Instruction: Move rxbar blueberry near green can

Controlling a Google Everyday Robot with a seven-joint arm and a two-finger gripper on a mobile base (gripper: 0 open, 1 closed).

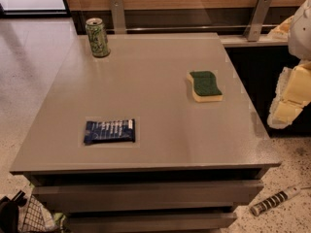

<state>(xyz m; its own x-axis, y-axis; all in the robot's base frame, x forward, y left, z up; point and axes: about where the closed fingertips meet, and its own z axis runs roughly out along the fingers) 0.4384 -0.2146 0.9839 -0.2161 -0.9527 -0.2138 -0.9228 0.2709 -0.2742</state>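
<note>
The rxbar blueberry is a flat dark blue wrapper with white lettering. It lies flat near the front left of the grey table. The green can stands upright at the table's far left corner, well behind the bar. My gripper is in view. Its white and pale yellow parts show at the right edge, beside the table and away from both objects.
A yellow sponge with a dark green top lies on the right half of the table. A wall rail with metal brackets runs behind it. A striped rod lies on the floor at front right, and a wire basket sits at front left.
</note>
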